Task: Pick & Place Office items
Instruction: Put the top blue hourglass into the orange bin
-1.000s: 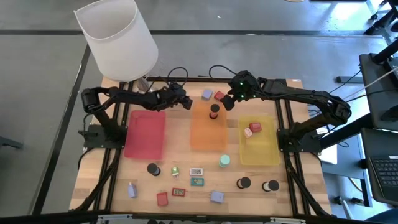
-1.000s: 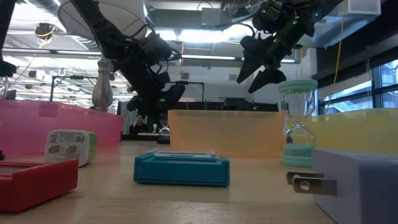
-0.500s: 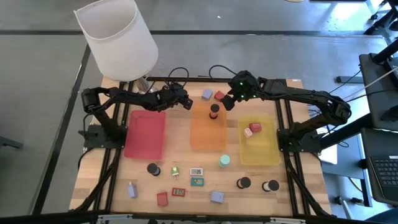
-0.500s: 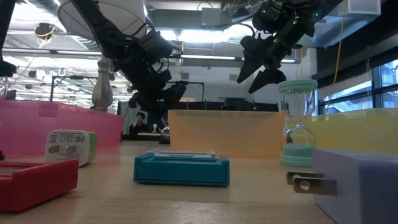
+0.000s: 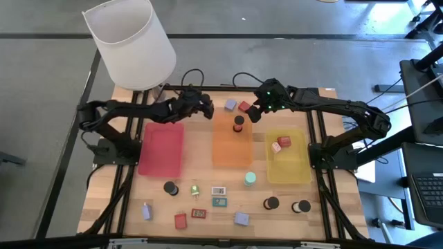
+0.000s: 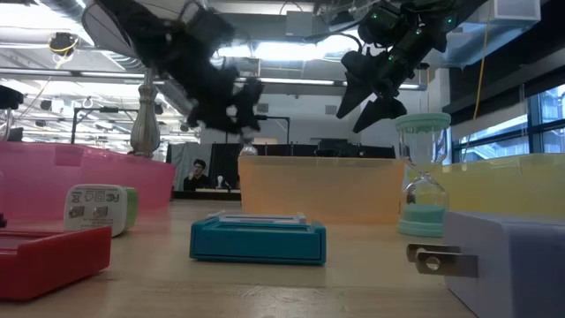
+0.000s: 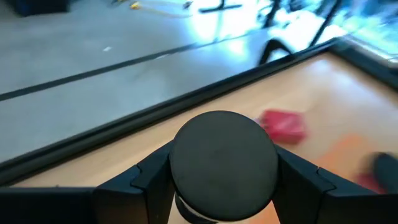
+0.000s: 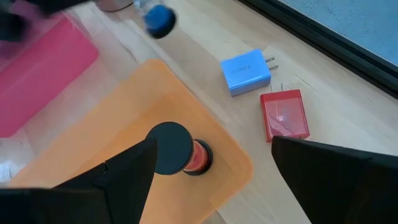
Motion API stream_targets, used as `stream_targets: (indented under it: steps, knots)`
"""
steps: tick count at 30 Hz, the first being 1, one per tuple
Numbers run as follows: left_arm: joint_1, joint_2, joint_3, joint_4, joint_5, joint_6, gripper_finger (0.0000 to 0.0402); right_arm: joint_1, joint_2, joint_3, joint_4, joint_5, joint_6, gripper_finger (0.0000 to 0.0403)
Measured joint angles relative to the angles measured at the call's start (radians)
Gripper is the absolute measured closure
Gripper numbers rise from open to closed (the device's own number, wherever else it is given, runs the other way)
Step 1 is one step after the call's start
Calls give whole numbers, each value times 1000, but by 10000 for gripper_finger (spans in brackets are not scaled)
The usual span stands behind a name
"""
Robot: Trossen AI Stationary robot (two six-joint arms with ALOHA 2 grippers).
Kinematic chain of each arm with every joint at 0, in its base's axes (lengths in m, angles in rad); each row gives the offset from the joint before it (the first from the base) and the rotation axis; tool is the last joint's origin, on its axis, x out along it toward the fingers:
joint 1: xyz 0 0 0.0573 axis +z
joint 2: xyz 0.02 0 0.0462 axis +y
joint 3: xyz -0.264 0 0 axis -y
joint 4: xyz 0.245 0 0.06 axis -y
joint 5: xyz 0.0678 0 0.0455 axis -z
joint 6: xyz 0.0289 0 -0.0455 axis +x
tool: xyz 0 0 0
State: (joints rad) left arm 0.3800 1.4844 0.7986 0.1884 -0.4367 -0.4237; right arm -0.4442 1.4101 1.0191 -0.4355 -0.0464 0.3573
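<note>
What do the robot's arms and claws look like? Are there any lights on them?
Both arms are dark, black and jointed, ending in a claw with two chunky black fingers. The left claw looks plain black. The right claw has small green lights glowing on its wrist. Black cables loop behind the arms.

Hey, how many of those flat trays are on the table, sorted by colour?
Pink tray: 1
Orange tray: 1
Yellow tray: 1
Total: 3

Bright overhead light, blurred left arm
</note>
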Motion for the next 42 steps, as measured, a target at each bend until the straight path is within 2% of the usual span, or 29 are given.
stream_targets:
  steps: [8, 14, 18, 21, 24, 28, 35, 42]
  knots:
    - [-169, -55, 1, 90, 13, 114, 194, 0, 0, 0, 0, 13, 0, 82]
    - [-218, -20, 1, 126, -44, 88, 194, -3, 0, 0, 0, 13, -7, 82]
    - [-222, 42, 50, 125, -28, -2, 194, -15, -4, 0, -8, -20, -52, 82]
    - [-244, 116, 155, 40, -39, 2, 194, -34, -21, 0, -35, -75, -82, 82]
    - [-262, 184, 291, -173, -88, -2, 194, -55, -53, 0, -92, -114, -87, 82]
    - [-270, 255, 437, -406, -119, -57, 194, -82, -95, 0, -168, -114, -104, 82]
    - [-270, 352, 485, -426, -98, -155, 194, -107, -151, 0, -224, -78, -127, 82]
    - [-274, 397, 485, -423, -162, -199, 190, -108, -163, 0, -225, -68, -147, 82]
